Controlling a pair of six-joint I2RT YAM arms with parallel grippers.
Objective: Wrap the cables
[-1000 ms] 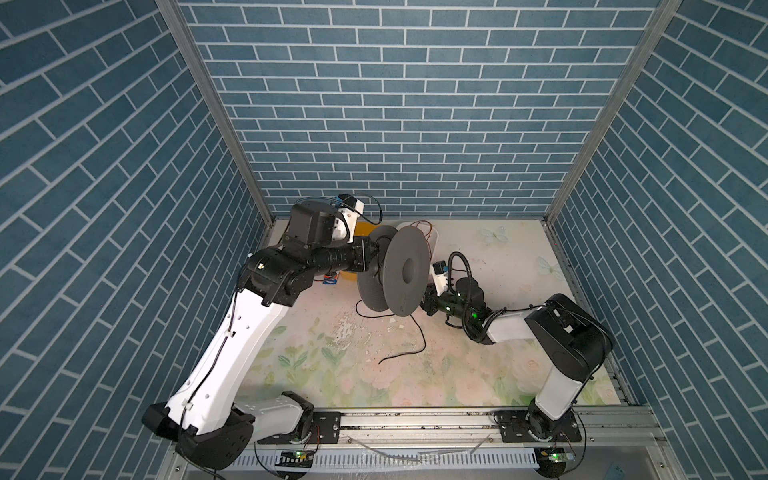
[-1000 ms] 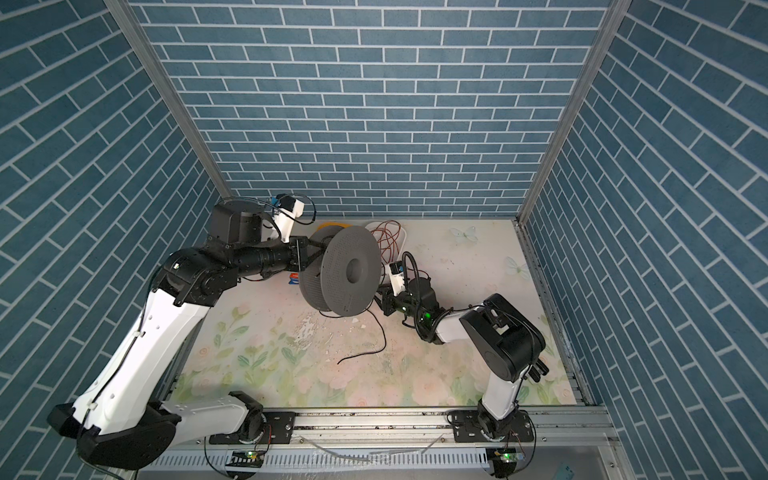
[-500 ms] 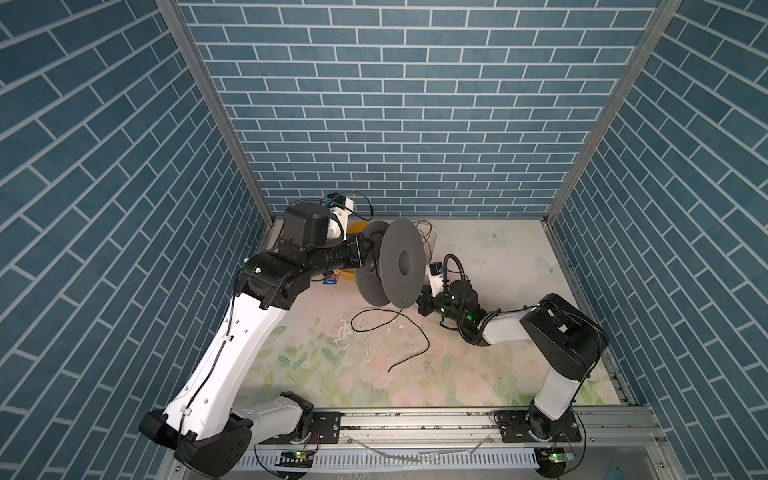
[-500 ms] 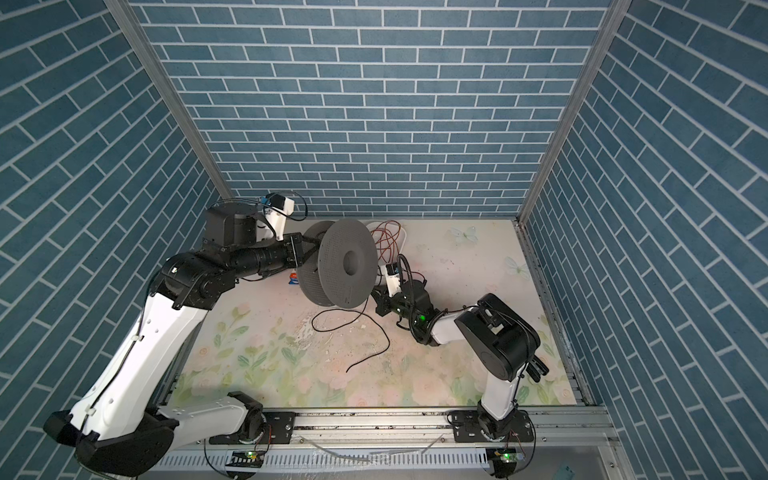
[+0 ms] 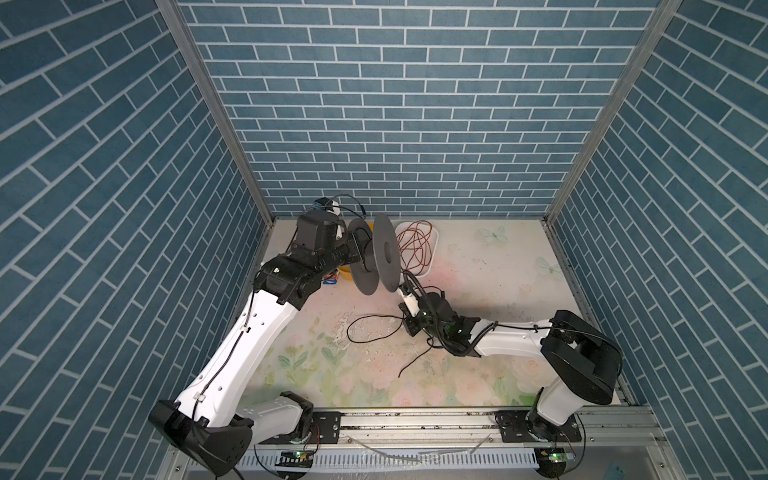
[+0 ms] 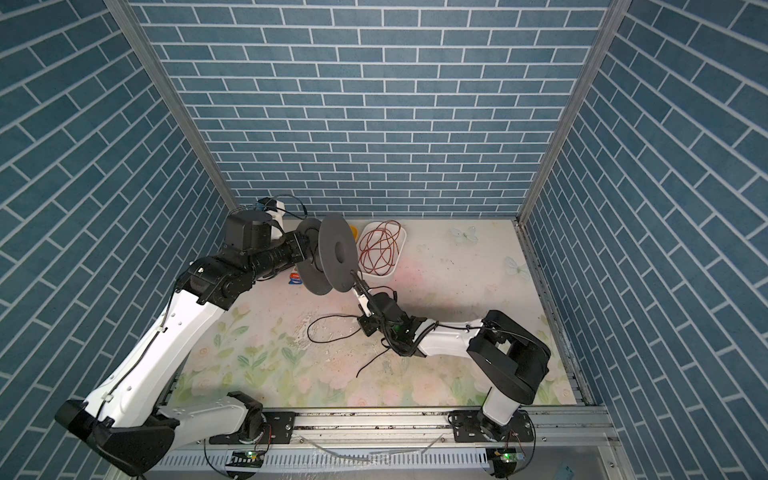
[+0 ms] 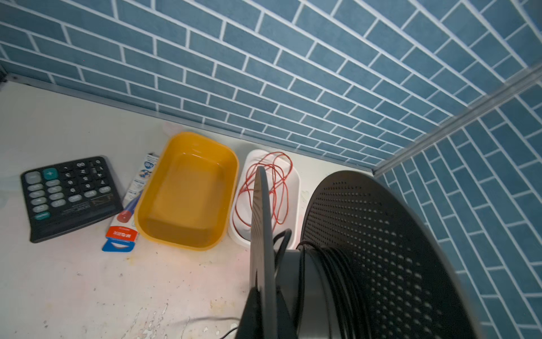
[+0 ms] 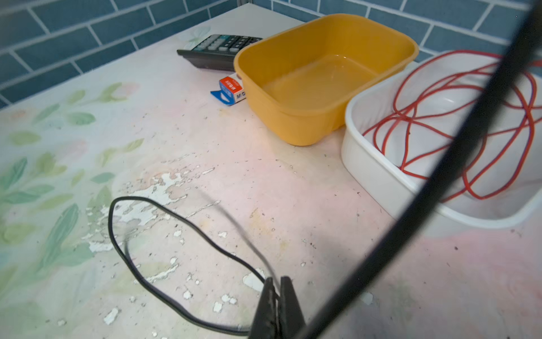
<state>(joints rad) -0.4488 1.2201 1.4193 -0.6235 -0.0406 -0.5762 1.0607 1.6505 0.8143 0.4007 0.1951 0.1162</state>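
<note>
The grey spool (image 5: 384, 257) (image 6: 336, 255) hangs above the table near the back. My left gripper (image 7: 262, 305) is shut on one flange of the spool (image 7: 381, 249). Several turns of the black cable (image 7: 331, 278) lie on its hub. The rest of the cable (image 5: 365, 328) (image 6: 328, 328) lies in a loop on the table, its free end toward the front. My right gripper (image 5: 409, 327) (image 6: 365, 326) sits low beside the loop. In the right wrist view my right gripper (image 8: 277, 283) is shut on the cable (image 8: 140, 273); a blurred stretch rises from the jaws.
At the back stand a yellow tub (image 7: 202, 136) (image 8: 293, 123) and a white tub (image 5: 434, 249) (image 8: 375, 170) with red wire (image 8: 410, 123) in it. A calculator (image 7: 67, 196) and a red-blue packet (image 7: 123, 232) lie beside the yellow tub.
My right gripper has shut on the cable and moved left and toward the front. The spool has shifted slightly back and left. The cable loop on the table has changed shape.
</note>
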